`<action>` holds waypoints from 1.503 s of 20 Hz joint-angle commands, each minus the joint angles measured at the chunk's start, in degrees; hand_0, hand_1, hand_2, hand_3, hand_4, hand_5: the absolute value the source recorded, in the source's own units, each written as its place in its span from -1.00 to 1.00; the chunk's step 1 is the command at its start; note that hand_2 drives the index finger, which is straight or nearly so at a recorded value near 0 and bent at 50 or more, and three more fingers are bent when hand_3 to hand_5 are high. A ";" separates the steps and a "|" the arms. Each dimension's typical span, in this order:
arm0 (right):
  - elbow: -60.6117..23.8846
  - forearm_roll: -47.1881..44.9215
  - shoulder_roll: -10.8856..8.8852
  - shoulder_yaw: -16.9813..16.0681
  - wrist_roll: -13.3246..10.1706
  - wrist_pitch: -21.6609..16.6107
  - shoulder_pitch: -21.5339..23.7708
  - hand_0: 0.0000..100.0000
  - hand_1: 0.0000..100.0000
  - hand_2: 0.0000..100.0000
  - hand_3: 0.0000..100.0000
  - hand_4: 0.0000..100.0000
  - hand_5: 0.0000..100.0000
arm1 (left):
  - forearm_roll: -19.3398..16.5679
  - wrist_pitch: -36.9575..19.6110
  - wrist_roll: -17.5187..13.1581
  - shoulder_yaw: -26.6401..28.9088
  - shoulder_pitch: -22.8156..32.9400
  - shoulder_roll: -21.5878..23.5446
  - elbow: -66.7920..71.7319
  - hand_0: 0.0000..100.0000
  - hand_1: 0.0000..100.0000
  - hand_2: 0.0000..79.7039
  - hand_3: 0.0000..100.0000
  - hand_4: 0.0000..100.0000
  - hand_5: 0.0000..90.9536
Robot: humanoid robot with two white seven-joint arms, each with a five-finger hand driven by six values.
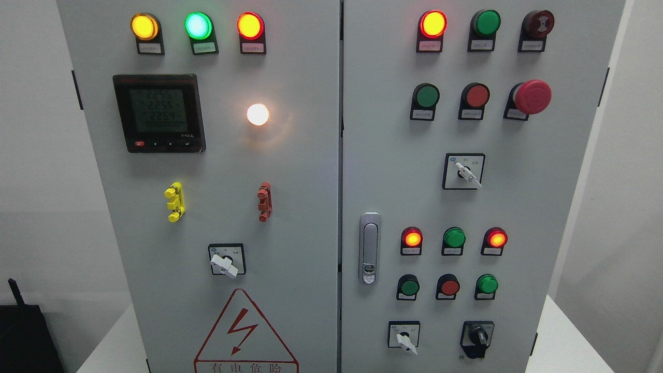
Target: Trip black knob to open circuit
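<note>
Head view only here, and neither hand is in the shot, so I can't tell what the fingers are doing or whether they hold anything. The black knob (pixel 477 336) sits down at the lower right corner of the grey cabinet's (pixel 290 207) right door, pointing roughly straight up, nothing touching it. Just left of it is a white-handled selector switch (pixel 405 339), with a row of green and red push buttons (pixel 448 286) above. The door latch (pixel 369 247) sits near the centre seam, and the red mushroom stop button (pixel 531 97) is up near the top right.
</note>
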 commanded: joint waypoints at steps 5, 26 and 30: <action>-6.10 -0.06 0.24 0.68 0.44 -0.35 -0.15 0.58 0.86 -1.00 1.00 0.85 0.74 | 0.14 -0.08 0.01 0.07 -0.14 -0.09 -0.01 -0.76 -0.22 -1.00 -1.00 -1.00 -1.00; -19.12 -0.06 0.06 0.95 0.62 7.03 -1.64 0.69 0.81 -1.00 1.00 0.99 0.87 | 0.14 0.00 0.01 0.07 -0.23 -0.09 -0.01 -0.76 -0.22 -1.00 -1.00 -1.00 -1.00; -21.49 -0.06 0.06 0.95 0.62 9.14 -2.09 0.71 0.83 -1.00 1.00 1.00 0.87 | 0.14 0.00 0.01 0.07 -0.23 -0.09 -0.01 -0.76 -0.22 -1.00 -1.00 -1.00 -1.00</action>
